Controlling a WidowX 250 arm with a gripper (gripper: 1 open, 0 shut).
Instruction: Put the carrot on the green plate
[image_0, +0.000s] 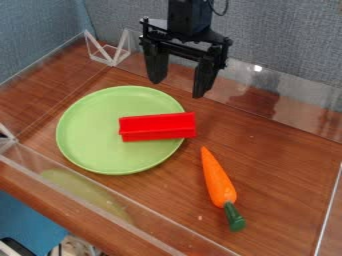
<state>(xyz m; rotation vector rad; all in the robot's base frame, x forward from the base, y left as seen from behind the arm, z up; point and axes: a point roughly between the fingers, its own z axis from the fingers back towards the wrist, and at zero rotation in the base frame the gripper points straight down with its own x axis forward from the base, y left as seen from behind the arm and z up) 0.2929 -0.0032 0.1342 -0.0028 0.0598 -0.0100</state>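
Note:
The orange carrot (219, 182) lies on the wooden table, its dark green stub pointing toward the front right. It rests just right of the green plate (91, 135), not on it. A red rectangular block (158, 126) sits on the plate's right half. My black gripper (181, 75) hangs above the table behind the plate, well back from the carrot. Its two fingers stand apart and nothing is between them.
Clear plastic walls (287, 85) border the table at the back, left and front. A white wire stand (107, 47) is in the back left corner. Bare wood shows to the right of the plate and around the carrot.

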